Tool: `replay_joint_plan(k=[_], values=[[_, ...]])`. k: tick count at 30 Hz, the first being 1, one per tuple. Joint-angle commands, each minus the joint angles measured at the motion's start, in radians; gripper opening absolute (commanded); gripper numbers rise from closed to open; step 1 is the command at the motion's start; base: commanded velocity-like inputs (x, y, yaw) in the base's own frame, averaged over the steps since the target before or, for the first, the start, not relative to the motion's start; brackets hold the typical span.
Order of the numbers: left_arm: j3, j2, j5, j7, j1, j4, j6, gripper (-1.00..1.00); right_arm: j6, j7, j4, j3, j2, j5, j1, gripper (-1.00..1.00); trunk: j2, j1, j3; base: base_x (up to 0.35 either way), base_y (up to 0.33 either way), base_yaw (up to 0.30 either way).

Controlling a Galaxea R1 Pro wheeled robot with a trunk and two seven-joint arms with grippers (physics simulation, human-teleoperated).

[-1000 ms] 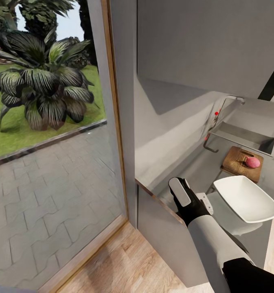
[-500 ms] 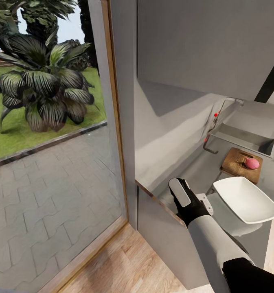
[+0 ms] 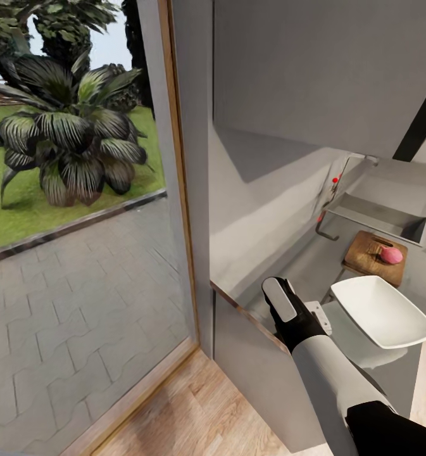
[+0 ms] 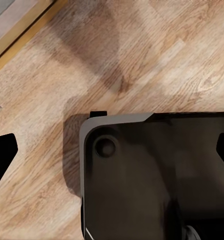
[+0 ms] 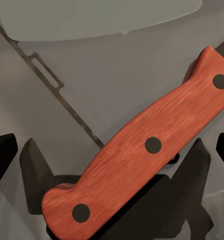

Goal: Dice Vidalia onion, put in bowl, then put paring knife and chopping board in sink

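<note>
one arm in the lower centre of the head view, white forearm and black wrist, ending in the right gripper [image 3: 281, 303] at the near end of the countertop [image 3: 301, 259]; open over the paring knife [image 5: 142, 150], as seen in the right wrist view, red riveted handle slanting across the middle of that frame between the dark fingertips [image 5: 3, 157] at its left and right edges; blade hidden there; grey counter surface behind the handle, pale rim of the bowl [image 5: 97, 17] along that frame's top.

right of the gripper in the head view, white squarish bowl [image 3: 383, 310] on the counter at lower right; just beyond it, toward the upper right, brown chopping board [image 3: 374, 256] with the pinkish vidalia onion [image 3: 391, 254] resting on its right part, apparently whole; further up the frame, grey sink [image 3: 377, 215] with its tap [image 3: 330, 190] and red knob at the basin's left.

left half of the head view: glass pane with wooden frame [image 3: 178, 171], paved ground, grass and a large dark-leaved plant [image 3: 73, 145] at upper left; wooden floor [image 3: 194, 411] along the bottom.

left wrist view: wooden floor [image 4: 142, 55] across the top, a dark glossy body, apparently part of the robot [image 4: 152, 180], in the lower right; left gripper [image 4: 112, 155] with only black fingertips at the left and right edges, set wide apart, nothing between them.
</note>
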Motion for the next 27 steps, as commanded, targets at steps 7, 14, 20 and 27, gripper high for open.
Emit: replay_joint_plan(k=[7, 14, 20, 27], values=[[-0.003, 0.001, 0.008, -0.001, 0.0, -0.001, -0.001, 1.0, -0.008, -0.002, 0.0, 0.003, -0.001, -0.003, -0.001, 1.0, -0.002, 0.001, -0.008, 0.0, 0.0, 0.0], [-0.003, 0.001, 0.008, -0.001, 0.0, -0.001, -0.001, 1.0, -0.008, -0.002, 0.0, 0.003, -0.001, -0.003, -0.001, 1.0, -0.002, 0.001, -0.019, 0.0, 0.0, 0.0], [-0.003, 0.001, 0.008, -0.002, 0.0, -0.001, -0.001, 1.0, -0.008, 0.0, 0.007, 0.003, -0.001, -0.004, -0.001, 1.0, -0.002, 0.001, -0.028, 0.0, 0.0, 0.0], [-0.003, 0.001, 0.008, -0.001, 0.0, -0.001, -0.001, 1.0, -0.008, 0.003, 0.009, 0.003, -0.001, -0.005, -0.001, 1.0, -0.002, 0.001, -0.038, 0.0, 0.0, 0.0]])
